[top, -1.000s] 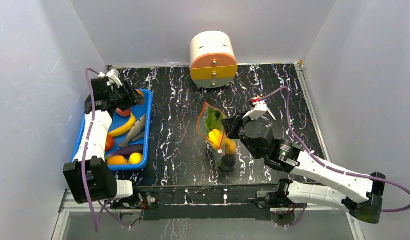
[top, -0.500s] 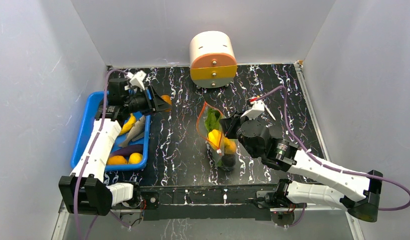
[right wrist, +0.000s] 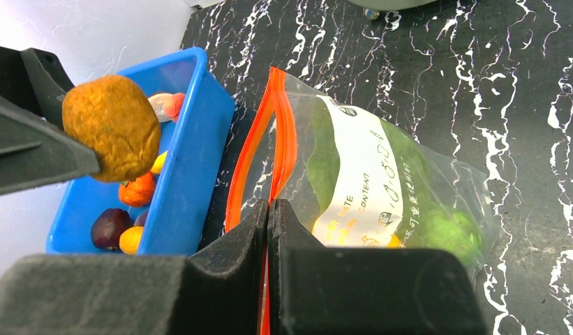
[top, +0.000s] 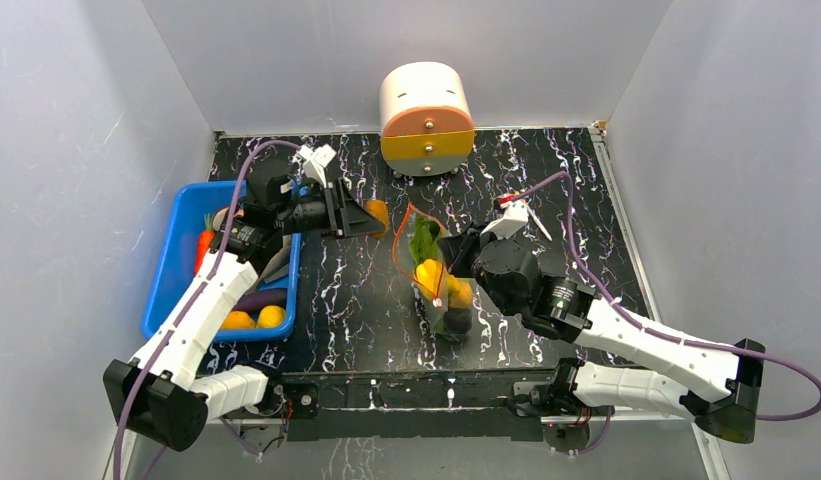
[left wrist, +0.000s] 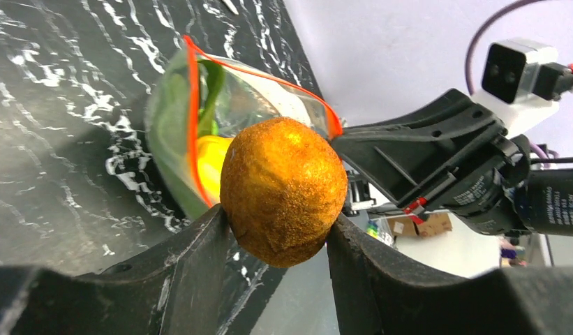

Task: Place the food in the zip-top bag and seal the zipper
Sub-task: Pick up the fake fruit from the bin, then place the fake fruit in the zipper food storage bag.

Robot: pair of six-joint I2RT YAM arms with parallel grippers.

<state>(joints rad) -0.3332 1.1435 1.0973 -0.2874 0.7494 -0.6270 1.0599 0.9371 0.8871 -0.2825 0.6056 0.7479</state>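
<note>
Loading is the step in hand. From above, the left gripper [top: 370, 217] clamps a rough orange fruit [top: 378, 213] just beside the mouth of the zip-top bag [top: 438, 285], away from the blue bin [top: 176, 262]. The left wrist view shows the fruit wedged between both fingers, with the zipper [left wrist: 197, 118] gaping just beyond. In the right wrist view, the right gripper [right wrist: 269, 213] is pinched onto the zipper strip, propping the mouth apart, and a leafy green [right wrist: 324, 157] is already inside. Next, I judge, the fruit must pass the rim before release.
</note>
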